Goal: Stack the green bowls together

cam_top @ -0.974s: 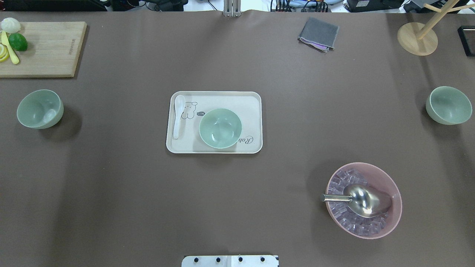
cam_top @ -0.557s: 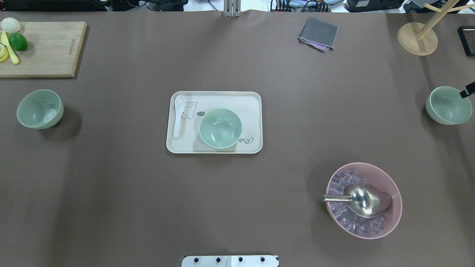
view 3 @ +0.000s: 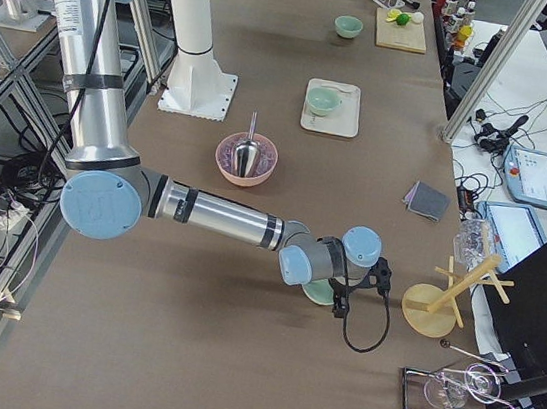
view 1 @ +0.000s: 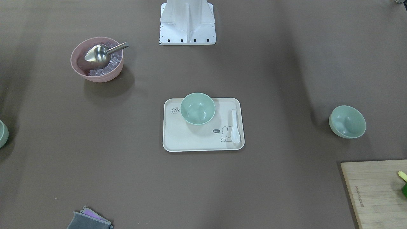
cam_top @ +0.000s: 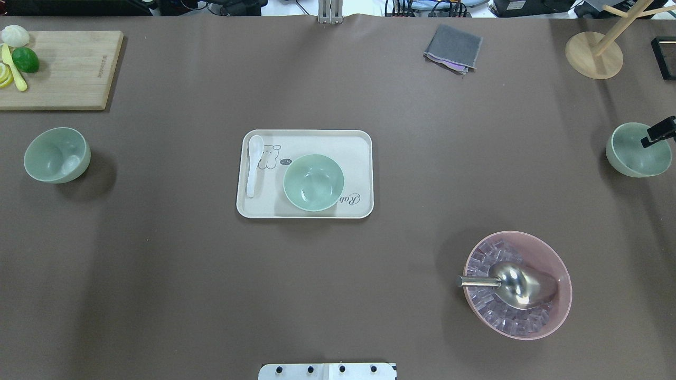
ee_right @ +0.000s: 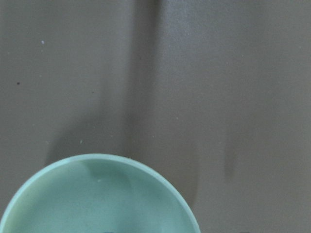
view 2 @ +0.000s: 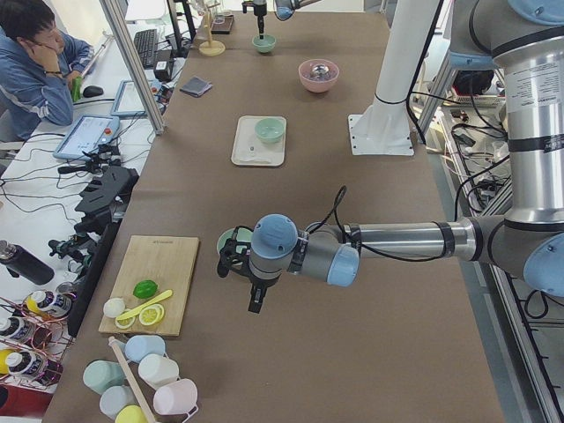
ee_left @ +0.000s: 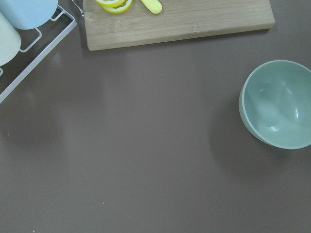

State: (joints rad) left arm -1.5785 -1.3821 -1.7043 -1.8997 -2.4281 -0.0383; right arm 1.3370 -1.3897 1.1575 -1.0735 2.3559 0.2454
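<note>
- Three green bowls are seen well apart on the table (cam_top: 158, 274): the left bowl (cam_top: 57, 155), the middle bowl (cam_top: 313, 182) on the tray (cam_top: 306, 140), and the right bowl (cam_top: 631, 153).
- None is stacked.
- The right gripper (cam_top: 658, 132) is seen over the right bowl's rim; its fingers are spread.
- The left gripper (view 2: 255, 298) is held above the table near the left bowl; its state cannot be told.
</note>
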